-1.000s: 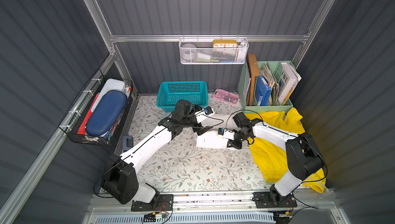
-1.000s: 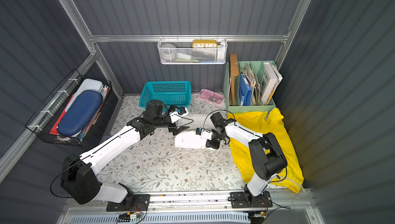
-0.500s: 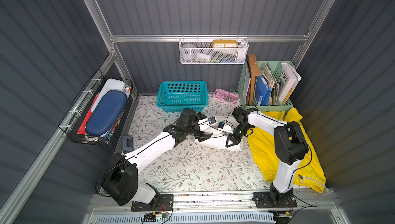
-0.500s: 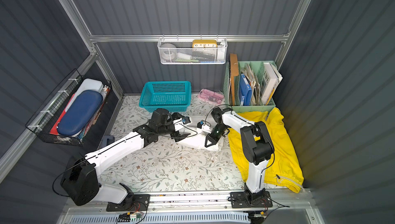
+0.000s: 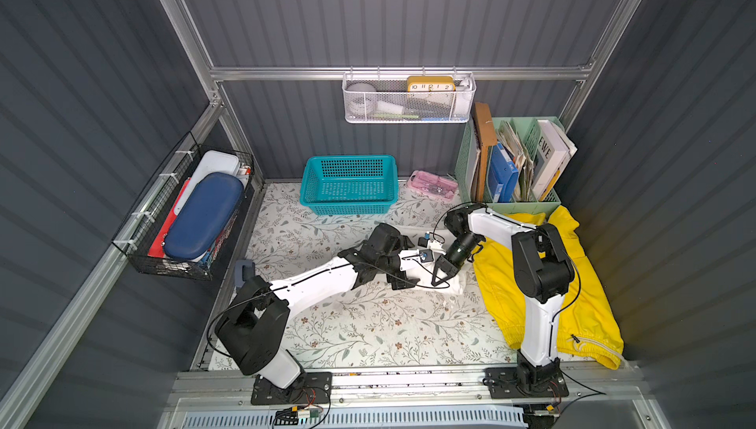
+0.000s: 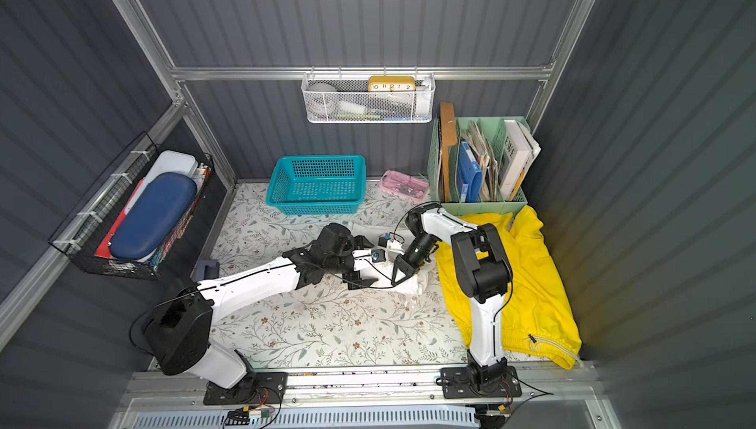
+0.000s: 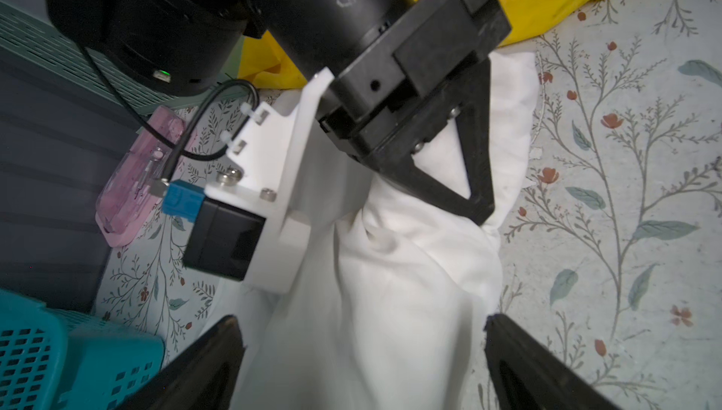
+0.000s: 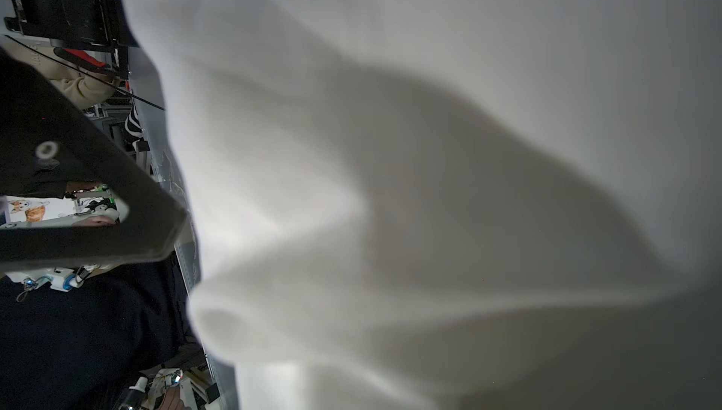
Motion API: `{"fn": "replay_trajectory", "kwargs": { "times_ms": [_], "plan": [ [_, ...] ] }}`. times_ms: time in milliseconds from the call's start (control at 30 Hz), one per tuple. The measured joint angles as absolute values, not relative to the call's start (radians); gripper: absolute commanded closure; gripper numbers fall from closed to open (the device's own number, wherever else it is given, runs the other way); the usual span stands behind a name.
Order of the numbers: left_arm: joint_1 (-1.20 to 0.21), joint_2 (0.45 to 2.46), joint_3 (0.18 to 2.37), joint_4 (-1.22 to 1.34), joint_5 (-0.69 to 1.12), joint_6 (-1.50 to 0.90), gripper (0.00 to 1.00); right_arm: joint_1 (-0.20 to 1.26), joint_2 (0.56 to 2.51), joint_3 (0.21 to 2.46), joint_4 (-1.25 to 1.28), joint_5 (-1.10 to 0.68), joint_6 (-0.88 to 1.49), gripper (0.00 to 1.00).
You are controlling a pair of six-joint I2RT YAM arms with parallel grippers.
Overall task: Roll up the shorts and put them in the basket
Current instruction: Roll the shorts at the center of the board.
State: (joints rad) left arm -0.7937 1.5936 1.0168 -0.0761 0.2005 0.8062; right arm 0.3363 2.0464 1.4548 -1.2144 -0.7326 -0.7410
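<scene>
- The right fingers (image 7: pixel 478 146) are closed and pinch a fold of the white shorts (image 7: pixel 390 291). This cloth fills almost all of the right wrist view.
- The left fingers (image 7: pixel 515 365) stand wide open, one on each side of the white shorts, and grip nothing.
- The white shorts lie bunched in the middle of the bench (image 5: pixel 368 324), just beside the yellow shorts (image 5: pixel 589 304), which are spread along the right side.
- The right arm (image 5: pixel 536 324) rises from its base and folds at the elbow above the yellow shorts. Its wrist points down toward the left arm (image 5: pixel 311 284).
- The left arm stretches low across the bench.
- Count: two arms, two pairs of shorts, one teal basket (image 5: pixel 347 185), one pink case (image 5: pixel 433 185).
</scene>
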Motion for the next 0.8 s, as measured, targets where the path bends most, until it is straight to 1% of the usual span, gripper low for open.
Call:
{"fn": "replay_trajectory", "kwargs": {
  "times_ms": [267, 433, 467, 533, 567, 600, 633, 700, 800],
  "plan": [
    [-0.819, 1.677, 1.019, -0.107, 0.228, 0.815, 0.01, 0.328, 2.057, 1.461, -1.229, -0.737, -0.742, 1.0],
    [-0.827, 1.732, 1.032, -0.123, 0.246, 0.818, 0.08, 0.324, 2.078, 1.467, -1.23, -0.737, -0.741, 1.0],
    [-0.827, 1.742, 1.033, -0.125, 0.248, 0.818, 0.13, 0.323, 2.08, 1.467, -1.229, -0.737, -0.74, 1.0],
    [-0.827, 1.76, 1.034, -0.125, 0.252, 0.818, 0.29, 0.322, 2.082, 1.467, -1.226, -0.736, -0.737, 1.0],
    [-0.827, 1.769, 1.037, -0.124, 0.252, 0.818, 0.42, 0.322, 2.082, 1.467, -1.224, -0.734, -0.734, 1.0],
    [-0.827, 1.779, 1.042, -0.123, 0.253, 0.819, 0.53, 0.323, 2.082, 1.466, -1.221, -0.73, -0.73, 0.96],
    [-0.827, 1.785, 1.047, -0.122, 0.253, 0.819, 0.6, 0.323, 2.082, 1.464, -1.217, -0.726, -0.725, 0.93],
    [-0.826, 1.792, 1.056, -0.121, 0.251, 0.82, 0.69, 0.322, 2.078, 1.448, -1.196, -0.714, -0.714, 0.87],
    [-0.825, 1.794, 1.065, -0.128, 0.254, 0.819, 0.76, 0.32, 2.057, 1.417, -1.154, -0.703, -0.686, 0.77]
  ]
}}
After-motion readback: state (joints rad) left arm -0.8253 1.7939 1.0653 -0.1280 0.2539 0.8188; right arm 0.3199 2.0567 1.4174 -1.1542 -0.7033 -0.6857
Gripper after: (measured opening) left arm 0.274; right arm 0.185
